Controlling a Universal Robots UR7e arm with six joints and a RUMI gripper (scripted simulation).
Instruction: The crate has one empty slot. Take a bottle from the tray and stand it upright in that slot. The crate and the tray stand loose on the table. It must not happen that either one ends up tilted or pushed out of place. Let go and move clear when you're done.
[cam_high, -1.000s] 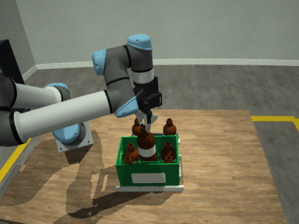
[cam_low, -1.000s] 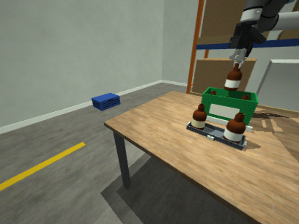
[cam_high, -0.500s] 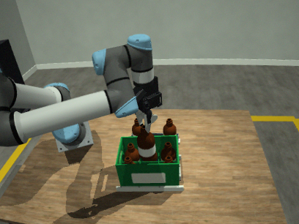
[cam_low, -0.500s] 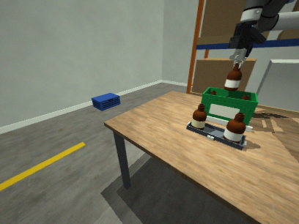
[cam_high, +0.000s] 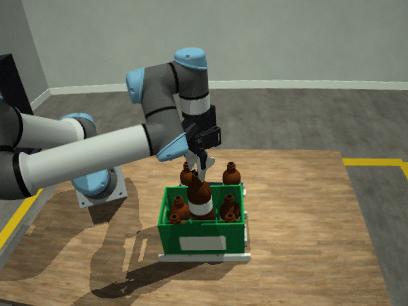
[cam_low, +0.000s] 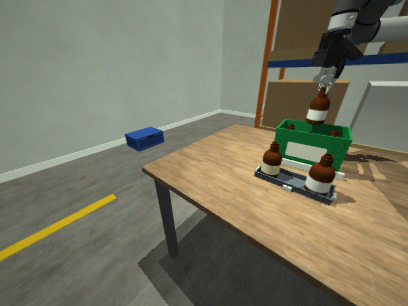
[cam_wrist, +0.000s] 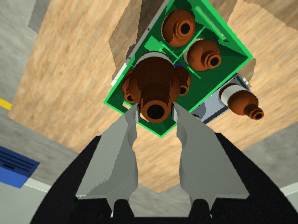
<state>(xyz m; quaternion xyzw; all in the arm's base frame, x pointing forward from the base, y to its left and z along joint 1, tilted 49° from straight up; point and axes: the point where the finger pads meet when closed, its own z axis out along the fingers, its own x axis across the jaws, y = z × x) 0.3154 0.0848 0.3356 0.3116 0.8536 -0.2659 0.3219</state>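
Observation:
My gripper (cam_high: 201, 171) is shut on the neck of a brown bottle (cam_high: 199, 198) with a white label. It holds the bottle upright, partly above the green crate (cam_high: 202, 225). In the exterior view the gripper (cam_low: 325, 86) holds the bottle (cam_low: 318, 107) above the crate (cam_low: 313, 142). In the wrist view the bottle (cam_wrist: 155, 91) sits between my fingers over the crate (cam_wrist: 175, 60). Several brown bottles stand in the crate's other slots. The grey tray (cam_low: 295, 184) beside the crate holds two upright bottles (cam_low: 272, 159) (cam_low: 320, 175).
The crate and tray stand near the middle of a wooden table (cam_low: 280, 210). A blue box (cam_low: 144, 137) lies on the floor far off. Shelving with an orange post (cam_low: 266, 60) stands behind the table. The robot's base (cam_high: 97, 185) is at the table's left.

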